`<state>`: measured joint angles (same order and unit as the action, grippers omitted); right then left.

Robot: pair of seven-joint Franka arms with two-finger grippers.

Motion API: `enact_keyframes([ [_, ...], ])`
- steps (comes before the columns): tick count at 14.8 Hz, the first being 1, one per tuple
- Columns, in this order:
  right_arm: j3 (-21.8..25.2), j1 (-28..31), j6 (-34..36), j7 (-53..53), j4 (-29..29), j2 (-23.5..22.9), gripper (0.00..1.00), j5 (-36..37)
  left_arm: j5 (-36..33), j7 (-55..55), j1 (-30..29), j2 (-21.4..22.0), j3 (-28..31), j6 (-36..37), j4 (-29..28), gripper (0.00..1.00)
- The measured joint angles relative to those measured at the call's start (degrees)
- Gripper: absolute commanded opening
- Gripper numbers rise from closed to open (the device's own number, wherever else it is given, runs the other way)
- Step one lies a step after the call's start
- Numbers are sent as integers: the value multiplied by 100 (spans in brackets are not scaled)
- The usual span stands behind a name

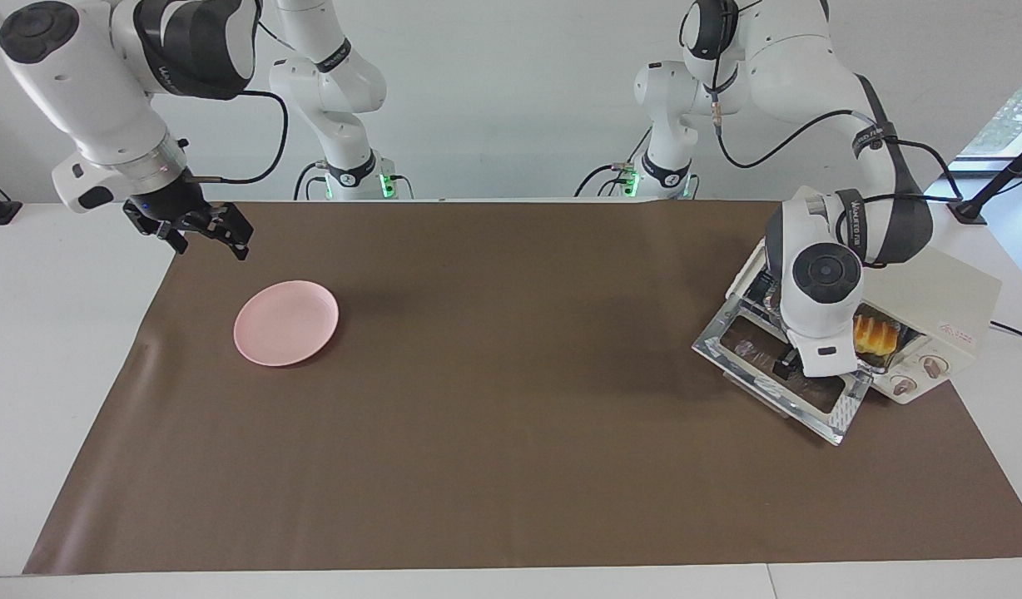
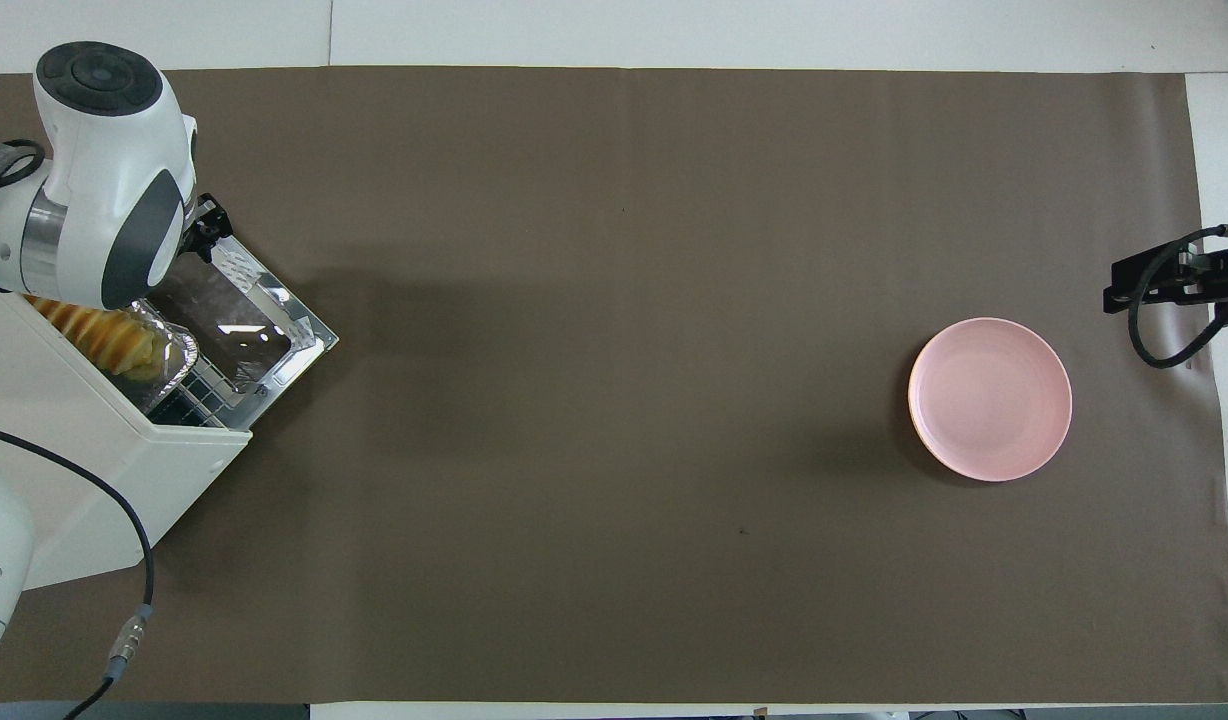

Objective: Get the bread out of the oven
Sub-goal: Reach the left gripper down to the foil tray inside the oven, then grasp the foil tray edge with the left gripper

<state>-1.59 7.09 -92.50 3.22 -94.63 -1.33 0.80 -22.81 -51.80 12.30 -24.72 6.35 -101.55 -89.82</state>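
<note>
Bread in foil tray inside oven, door down, at left arm's end. Left gripper over door, wide, empty. Right gripper waits wide nr plate. Loaf prob. light, soft, squashable: pinch mid-length, gently.

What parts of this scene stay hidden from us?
- Golden-yellow ridged bread: facing view, the left arm's wrist covers one end; overhead view, the wrist and the cream-white oven top cover part.
- Left gripper: mostly hidden under its wrist in both views.
- Oven: cut by the overhead edge.
</note>
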Motion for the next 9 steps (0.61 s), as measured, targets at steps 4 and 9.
enact_keyframes([
  [4, 0, 0, 0, 0, 0, 0, 100, 0, -2, 0, -5, -7, 101, -149, -148, 100],
  [9, 0, 0, 0, 0, 0, 0, 100, 0, -2, 1, -7, -9, 160, -305, -283, 100],
])
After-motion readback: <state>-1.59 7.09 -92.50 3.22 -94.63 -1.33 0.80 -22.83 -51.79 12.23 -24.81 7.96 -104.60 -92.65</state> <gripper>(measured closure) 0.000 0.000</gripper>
